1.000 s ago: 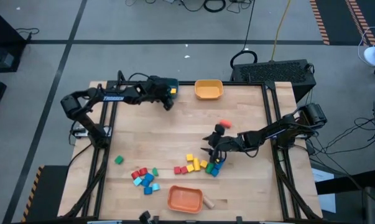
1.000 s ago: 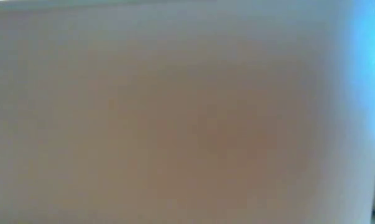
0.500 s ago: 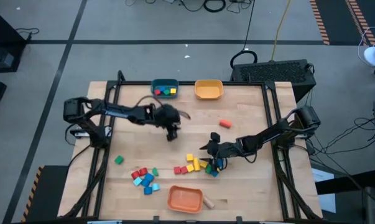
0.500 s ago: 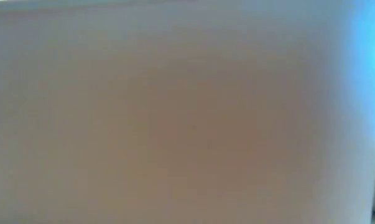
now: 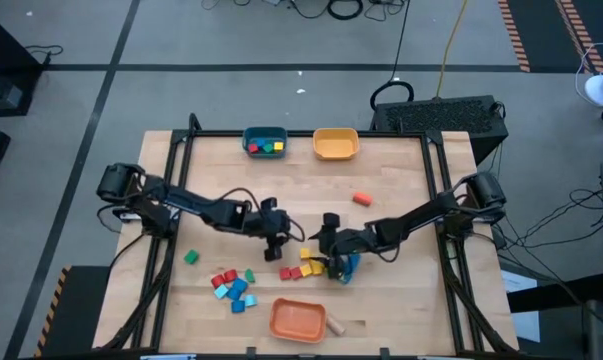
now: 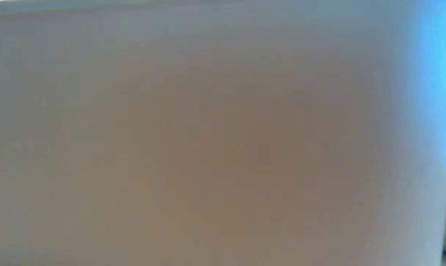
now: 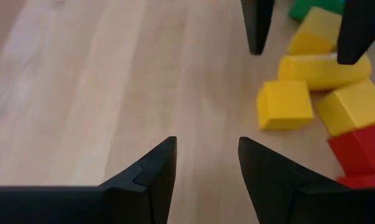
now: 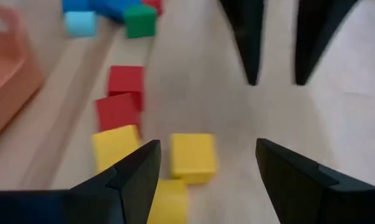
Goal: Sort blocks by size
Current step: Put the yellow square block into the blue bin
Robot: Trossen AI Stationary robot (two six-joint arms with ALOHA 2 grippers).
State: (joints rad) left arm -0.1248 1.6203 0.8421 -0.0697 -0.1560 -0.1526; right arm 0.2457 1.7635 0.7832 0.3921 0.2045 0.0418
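A: Starting at the tabletop's left side: spotting one green block [image 5: 190, 257] lying alone, then a red, blue and light-blue heap [image 5: 233, 285] toward the near edge.

B: Moving on to the left gripper [image 5: 273, 245], now hanging over mid-tabletop. Having been at the teal bowl [image 5: 264, 142] on the far edge a second ago, and crossing to here since.

A: Carrying anything?

B: Nothing. Fingers standing apart, with only bare wood showing between them in the wrist view.

A: Suggesting a drop-off just finished, then. Seeing red, green and yellow blocks sitting in that bowl.

B: Probably. Reaching next the yellow-and-red heap [image 5: 306, 265], just right of that gripper and near the near edge. Counting several yellow cubes and a longer yellow piece [image 7: 324, 70] there.

A: And the right gripper [image 5: 328, 247]?

B: Hovering at the heap's right end, fingers spread wide and empty. Having slid a little leftward over the last second.

A: Meaning both grippers facing each other across one heap. Risking a bump, judging by how close.

B: Finishing rightward: an orange block [image 5: 361, 199] lying alone, well apart from the heap.

A: Leaving most of the sorting undone, going by what remains loose. Getting nothing usable from the low view.
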